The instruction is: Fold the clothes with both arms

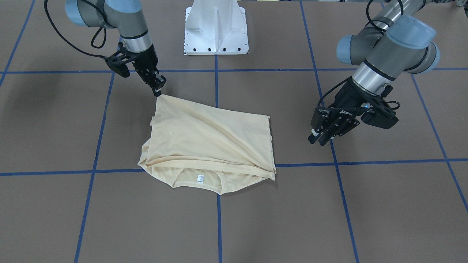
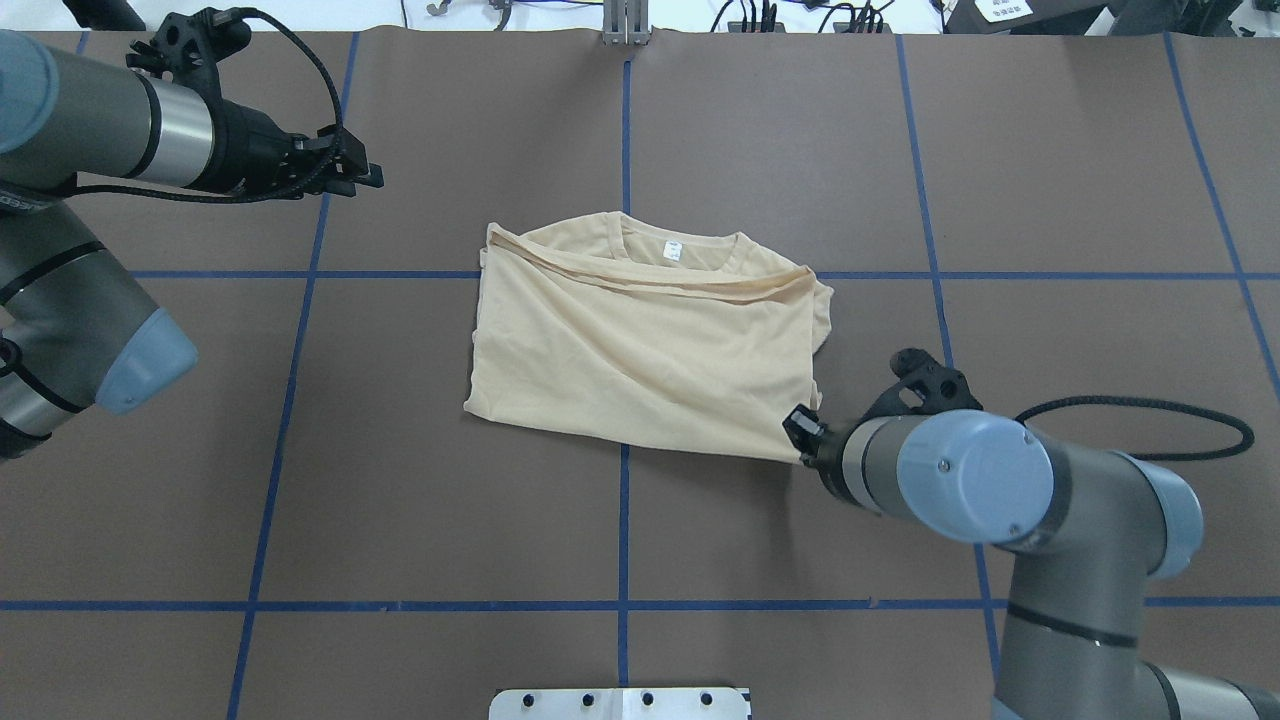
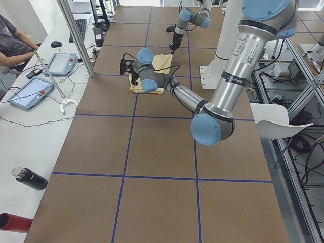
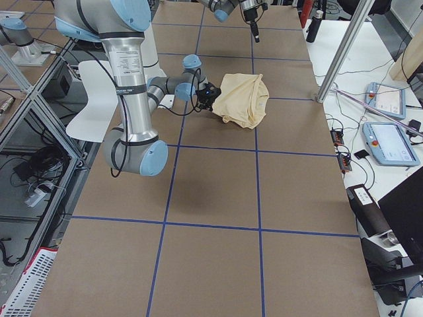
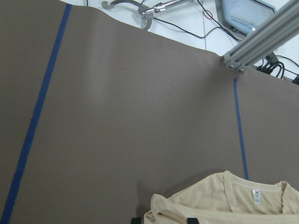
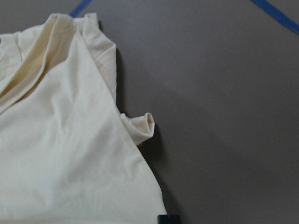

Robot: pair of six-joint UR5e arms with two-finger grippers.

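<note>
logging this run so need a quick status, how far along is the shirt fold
Done: the T-shirt lies in a rough rectangle, a layer folded over up to the collar, neck label showing. In hand: the right gripper pinches the corner nearest the robot, pulling the cloth taut. The left gripper hangs open off to the side, holding nothing. Left: probably letting go, flattening the diagonal wrinkles, perhaps another fold.
</note>
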